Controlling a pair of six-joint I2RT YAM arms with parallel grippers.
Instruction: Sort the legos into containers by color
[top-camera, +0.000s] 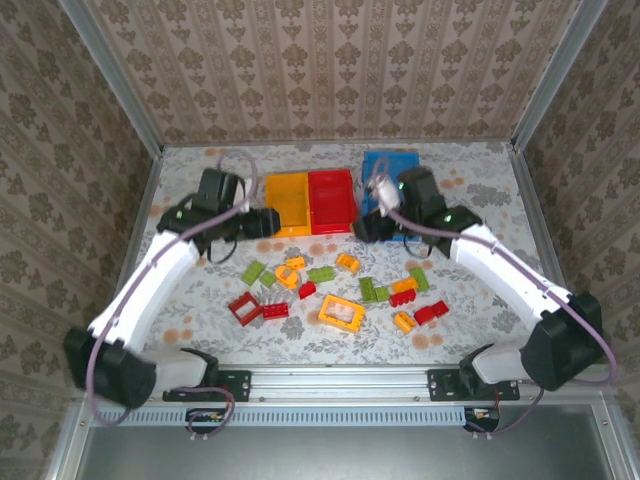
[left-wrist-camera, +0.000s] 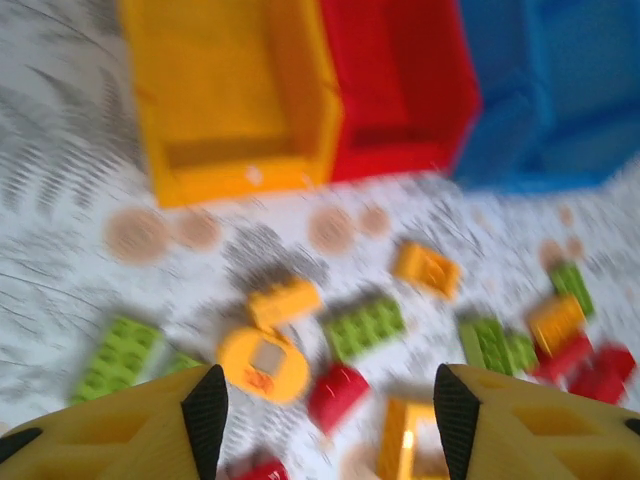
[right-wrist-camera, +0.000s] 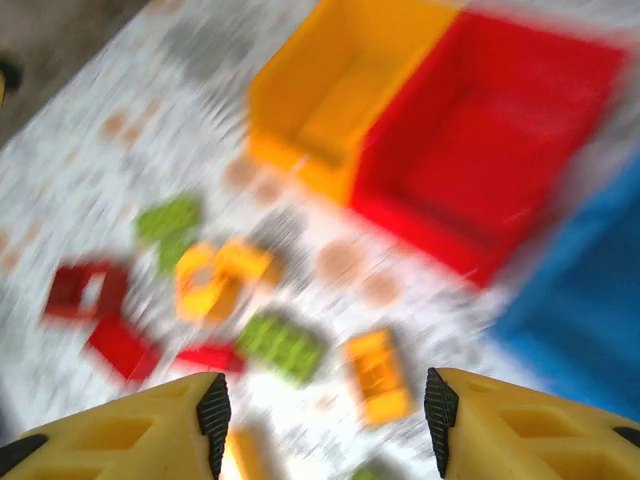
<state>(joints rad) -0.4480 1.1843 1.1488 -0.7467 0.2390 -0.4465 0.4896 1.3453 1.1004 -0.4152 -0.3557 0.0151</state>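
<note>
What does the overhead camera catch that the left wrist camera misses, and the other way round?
Overhead: the left arm, right arm, their mounting rail and the wallpapered walls. Left wrist: a blurry close-up past the open left pincer, with black-tipped yellow fingers. Shared: the yellow bin, red bin, blue bin and loose bricks on the patterned table.

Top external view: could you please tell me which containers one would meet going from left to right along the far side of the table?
yellow-orange bin → red bin → blue bin
</note>
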